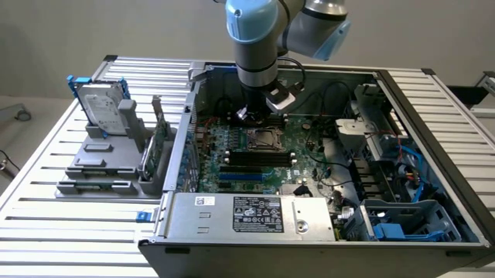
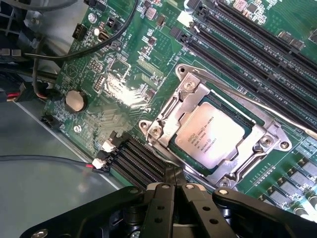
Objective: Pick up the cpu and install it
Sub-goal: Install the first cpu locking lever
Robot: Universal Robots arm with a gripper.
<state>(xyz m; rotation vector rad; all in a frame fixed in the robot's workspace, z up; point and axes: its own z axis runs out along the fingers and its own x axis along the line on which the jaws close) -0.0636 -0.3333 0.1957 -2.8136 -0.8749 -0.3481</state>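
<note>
Wrist view: cpu (image 2: 210, 136) seated in socket (image 2: 166, 111); fingers (image 2: 159, 206) closed, empty, tips covering socket edge; linkage cut off.

Your exterior camera sits high and well back, looking down into the open computer case (image 1: 309, 258) on the slatted table (image 1: 46, 231). Your wrist camera hangs close above the cpu (image 2: 210, 139), facing down; both share the motherboard (image 1: 309, 145) around its socket (image 1: 261, 138).

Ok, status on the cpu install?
Gripper shut, nothing in it, poised at the edge of the socket. Cpu lying flat in the socket, metal rim around it. Nothing lying over the chip.
</note>
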